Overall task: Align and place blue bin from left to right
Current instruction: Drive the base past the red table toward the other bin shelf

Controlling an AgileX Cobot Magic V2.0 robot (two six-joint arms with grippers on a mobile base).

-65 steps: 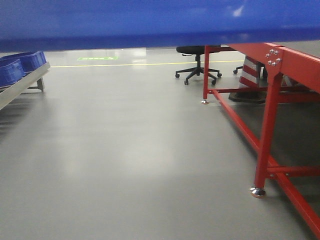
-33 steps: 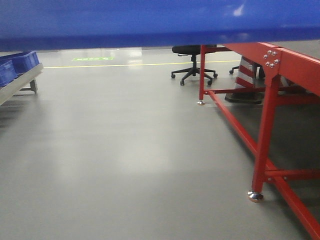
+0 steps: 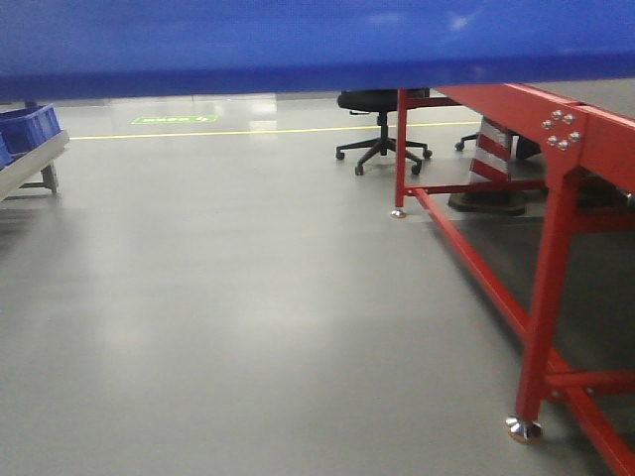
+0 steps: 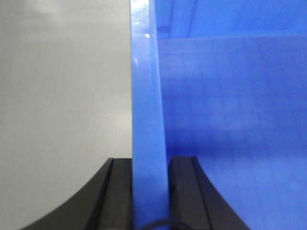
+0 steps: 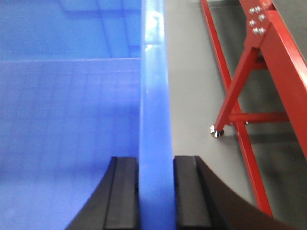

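Two holds: left gripper (image 4: 150,167) and right gripper (image 5: 156,165) each pinch an upright wall of the blue bin (image 3: 298,40); we judge it stiff, light and slick.

No text, label, brand or number can be read in any view. A green marking (image 3: 174,119) lies on the floor (image 3: 248,297) beside the yellow line (image 3: 298,128) at the far side. It is too small and blurred to tell whether it carries writing. The walls of the blue bin (image 4: 230,120) show only plain plastic with a faint grid.
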